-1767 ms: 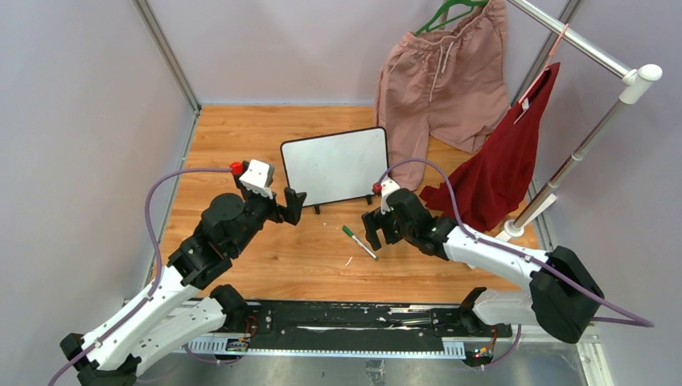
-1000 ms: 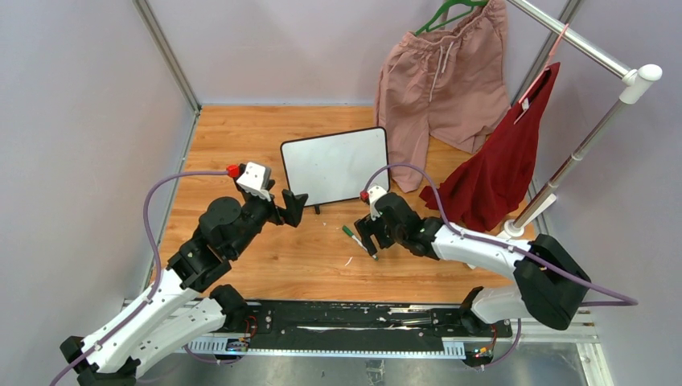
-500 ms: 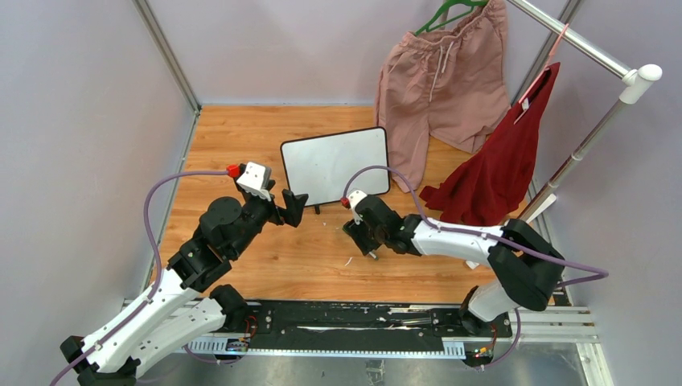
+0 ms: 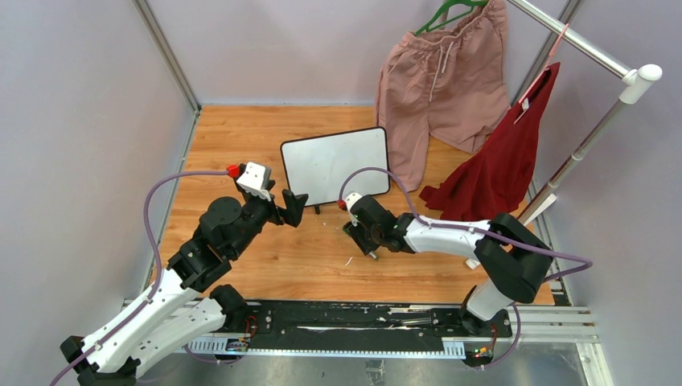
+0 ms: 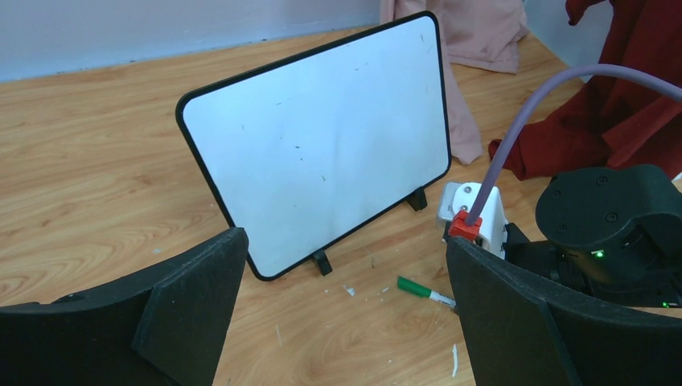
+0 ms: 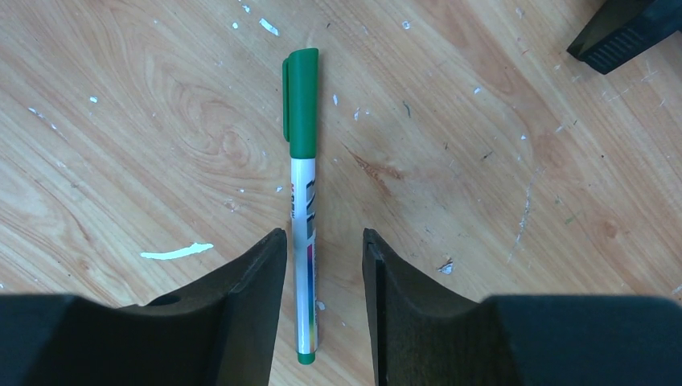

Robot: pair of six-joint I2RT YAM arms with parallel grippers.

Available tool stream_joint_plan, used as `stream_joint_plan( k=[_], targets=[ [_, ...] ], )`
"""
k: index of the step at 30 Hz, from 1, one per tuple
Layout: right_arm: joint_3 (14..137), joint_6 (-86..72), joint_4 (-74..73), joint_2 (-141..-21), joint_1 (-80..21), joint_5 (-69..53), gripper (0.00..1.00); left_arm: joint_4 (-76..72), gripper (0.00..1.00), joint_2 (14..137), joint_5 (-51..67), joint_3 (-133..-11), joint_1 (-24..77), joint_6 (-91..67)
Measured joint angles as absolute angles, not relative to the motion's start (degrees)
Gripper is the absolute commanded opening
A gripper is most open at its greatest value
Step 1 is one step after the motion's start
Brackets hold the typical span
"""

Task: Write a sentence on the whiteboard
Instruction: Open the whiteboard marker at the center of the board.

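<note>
So the whiteboard (image 4: 335, 166) stands on its little black feet about mid-table, a bit closer to the far edge, leaning back with its face toward the arms. From the left wrist cam the board (image 5: 322, 153) is plain white with just a few tiny dark specks on it.

A green marker (image 6: 301, 209) lies flat on the wooden table (image 4: 241, 145) just in front of the board's right lower corner, on the near-edge side, cap on. The right gripper (image 6: 320, 241) is down over it, fingers (image 6: 241, 305) one on each side of the white barrel. They're only a little way apart, but there's a sliver of wood showing between each finger and the pen, so it isn't pinching it. In the overhead view that gripper (image 4: 362, 237) covers most of the pen. From the left wrist cam only the capped end of the marker (image 5: 425, 292) pokes out from under it.

The left gripper (image 4: 291, 205) hangs near the board's left lower corner, spread wide with nothing in it, and its wrist view looks between the two pads (image 5: 193, 314) at the board.

A black bit in the top right corner of the right wrist view (image 6: 619, 32) is probably one of the board's feet, too cropped to be sure.

At the far right corner, pink shorts (image 4: 442, 80) and a red garment (image 4: 499, 161) hang off a clothes rail (image 4: 579, 153), their hems down on the table just beside the board's right edge
</note>
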State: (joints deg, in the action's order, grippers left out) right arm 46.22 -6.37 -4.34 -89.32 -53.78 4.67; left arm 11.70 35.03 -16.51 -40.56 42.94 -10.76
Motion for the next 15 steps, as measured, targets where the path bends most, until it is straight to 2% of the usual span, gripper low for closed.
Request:
stream_joint_plan(
  k=[8,15],
  targets=[
    [46.22,-6.37,-4.45,-90.17,-53.78,4.67,0.42,11.70,1.00,35.03,-16.51,-40.56,42.94,-10.76],
    [46.22,-6.42,-4.38,-90.50,-53.89,4.54,0.36,11.68,1.00,35.03,-16.51,-40.56,42.94,-10.76]
  ],
)
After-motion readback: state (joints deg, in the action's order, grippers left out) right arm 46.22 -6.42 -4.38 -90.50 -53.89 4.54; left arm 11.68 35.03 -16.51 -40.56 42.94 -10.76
